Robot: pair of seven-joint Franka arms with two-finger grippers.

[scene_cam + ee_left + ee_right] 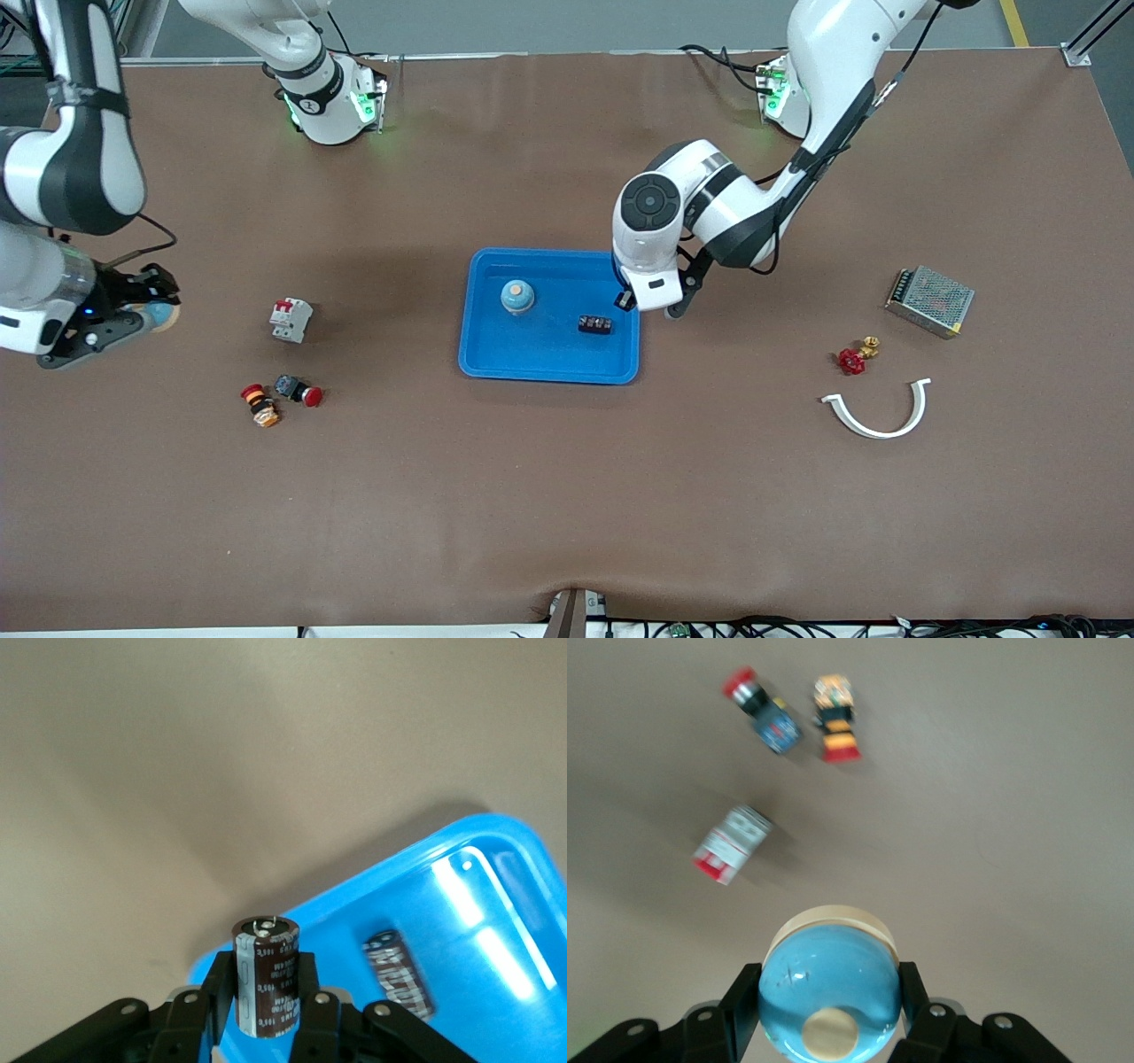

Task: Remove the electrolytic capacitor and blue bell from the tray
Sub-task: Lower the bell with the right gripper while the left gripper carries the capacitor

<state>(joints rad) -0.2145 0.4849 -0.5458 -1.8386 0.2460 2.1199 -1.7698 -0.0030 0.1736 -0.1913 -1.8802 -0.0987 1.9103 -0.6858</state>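
Note:
My left gripper [627, 299] hangs over the edge of the blue tray [496, 359] at the left arm's end. It is shut on a brown capacitor [266, 979], held upright between the fingers [306, 979]. The tray [461, 992] shows below it. A blue bell [516, 296] with a wooden knob stands in the tray, beside a dark block [596, 325]. Toward the right arm's end of the table my right gripper [152, 312] is shut on a second blue bell [830, 988] with a wooden base, above bare table.
A white and red circuit breaker [291, 319] and two push buttons [260, 405] [299, 390] lie near the right gripper. Toward the left arm's end are a red valve [855, 357], a white curved piece [877, 412] and a metal power supply [929, 300].

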